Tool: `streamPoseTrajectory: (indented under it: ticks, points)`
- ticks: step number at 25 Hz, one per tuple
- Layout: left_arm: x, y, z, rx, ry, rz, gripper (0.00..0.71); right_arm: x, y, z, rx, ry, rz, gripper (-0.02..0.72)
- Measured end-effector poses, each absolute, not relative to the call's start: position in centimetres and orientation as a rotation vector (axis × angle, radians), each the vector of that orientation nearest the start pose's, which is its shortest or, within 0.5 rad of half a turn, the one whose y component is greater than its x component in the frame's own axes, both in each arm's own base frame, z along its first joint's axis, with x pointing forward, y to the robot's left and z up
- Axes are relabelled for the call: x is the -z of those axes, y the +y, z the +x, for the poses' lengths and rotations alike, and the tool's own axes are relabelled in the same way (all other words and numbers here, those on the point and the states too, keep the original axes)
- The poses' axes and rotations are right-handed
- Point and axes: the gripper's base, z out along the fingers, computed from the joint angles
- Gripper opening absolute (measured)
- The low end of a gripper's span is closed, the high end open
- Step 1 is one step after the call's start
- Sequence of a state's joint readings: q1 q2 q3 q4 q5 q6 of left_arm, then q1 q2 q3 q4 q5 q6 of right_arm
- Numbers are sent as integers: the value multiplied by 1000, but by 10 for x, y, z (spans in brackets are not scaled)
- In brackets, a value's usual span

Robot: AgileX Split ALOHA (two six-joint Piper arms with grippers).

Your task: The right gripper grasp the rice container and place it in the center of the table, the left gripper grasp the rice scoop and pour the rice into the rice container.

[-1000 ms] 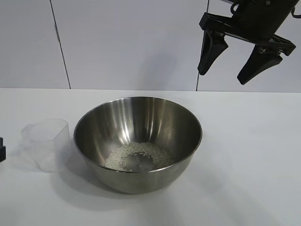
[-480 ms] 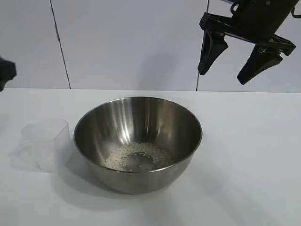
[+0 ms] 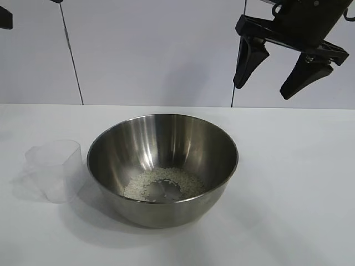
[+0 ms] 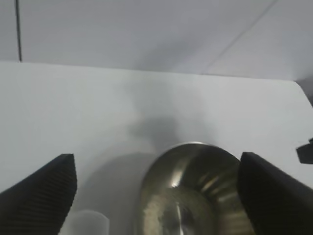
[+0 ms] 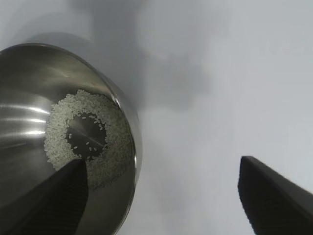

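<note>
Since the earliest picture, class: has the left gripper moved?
Yes. In the exterior view the left gripper has risen from table level beside the scoop to the picture's top left corner, high against the wall.

I work in a plain test room, like a lab: a bare white surface (image 3: 310,183) and white panelled wall (image 3: 155,50) behind it.

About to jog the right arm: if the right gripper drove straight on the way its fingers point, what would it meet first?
Probably the rice container: the open right gripper frames its near rim. Depth is unclear, so it might instead touch the bare table just beside it.
</note>
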State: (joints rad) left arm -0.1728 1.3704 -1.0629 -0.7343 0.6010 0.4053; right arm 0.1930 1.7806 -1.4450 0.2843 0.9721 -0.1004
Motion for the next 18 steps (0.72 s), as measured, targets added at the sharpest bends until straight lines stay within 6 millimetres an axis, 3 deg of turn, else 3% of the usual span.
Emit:
streamPoseTrajectory:
  ticks: [9, 18]
  points:
    - [-292, -95, 306, 777, 2602, 107, 648, -269, 96, 365, -443, 2769, -219, 613]
    - [-280, -101, 320, 840, 2646, 66, 649, -269, 97, 365, -459, 2773, -214, 613]
